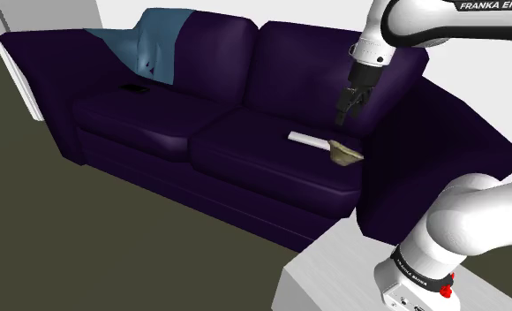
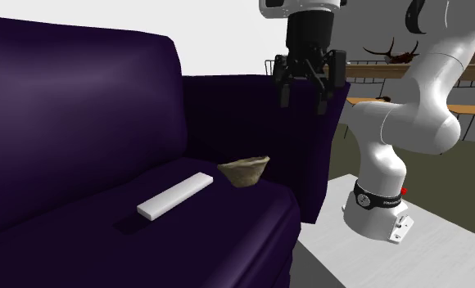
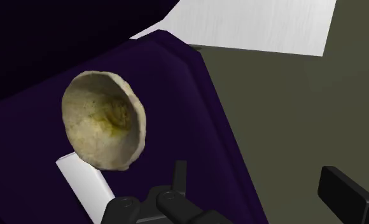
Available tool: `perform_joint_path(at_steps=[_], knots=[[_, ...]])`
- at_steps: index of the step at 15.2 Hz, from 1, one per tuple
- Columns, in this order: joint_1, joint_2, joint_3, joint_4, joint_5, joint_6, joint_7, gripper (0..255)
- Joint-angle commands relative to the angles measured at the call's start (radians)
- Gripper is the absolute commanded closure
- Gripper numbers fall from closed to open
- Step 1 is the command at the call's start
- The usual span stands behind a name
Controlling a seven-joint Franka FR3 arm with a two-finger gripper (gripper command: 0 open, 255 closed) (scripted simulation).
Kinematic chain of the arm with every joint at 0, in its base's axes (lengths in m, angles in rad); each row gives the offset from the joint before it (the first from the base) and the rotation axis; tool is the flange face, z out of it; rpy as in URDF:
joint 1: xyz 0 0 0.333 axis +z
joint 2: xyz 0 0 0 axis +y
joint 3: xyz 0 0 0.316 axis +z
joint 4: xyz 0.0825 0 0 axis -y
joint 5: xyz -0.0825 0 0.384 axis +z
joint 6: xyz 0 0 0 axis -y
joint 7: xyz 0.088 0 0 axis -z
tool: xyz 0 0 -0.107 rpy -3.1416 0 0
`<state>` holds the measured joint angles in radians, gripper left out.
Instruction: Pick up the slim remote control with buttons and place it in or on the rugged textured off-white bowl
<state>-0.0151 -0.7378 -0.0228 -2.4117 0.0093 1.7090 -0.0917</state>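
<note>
One slim remote control (image 1: 309, 139) (image 2: 175, 195), drawn plain white, is lying flat on the seat cushion of a dark purple sofa (image 1: 157, 115), on the cushion nearer the robot's stand (image 1: 334, 283). One rough off-white bowl (image 1: 344, 152) (image 2: 244, 171) is sitting upright on the same cushion, just beside the remote's nearer end and close to the sofa's armrest. Whether the two are touching is not clear. In the wrist view the bowl's yellowish hollow (image 3: 104, 121) is facing the camera, and a short piece of the remote (image 3: 84, 184) is showing by its rim.

One black hand (image 2: 302, 102) (image 1: 347, 119) is hanging in the air above the bowl and the armrest, pointing down. Its two fingers are standing well apart, holding nothing and touching nothing. One white arm is reaching over from the stand.

One blue cloth (image 1: 153, 44) is draping over the sofa's backrest, and one small dark object (image 1: 135, 88) is lying on the far cushion.
</note>
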Motion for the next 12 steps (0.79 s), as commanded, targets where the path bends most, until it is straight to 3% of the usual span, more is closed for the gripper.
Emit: perform_joint_path(at_steps=[1,12], knots=[[0.0,0.0,0.0,0.0,0.0,0.0,0.0,0],[-0.018,0.331,-0.153,0.046,-0.061,0.275,-0.248,0]])
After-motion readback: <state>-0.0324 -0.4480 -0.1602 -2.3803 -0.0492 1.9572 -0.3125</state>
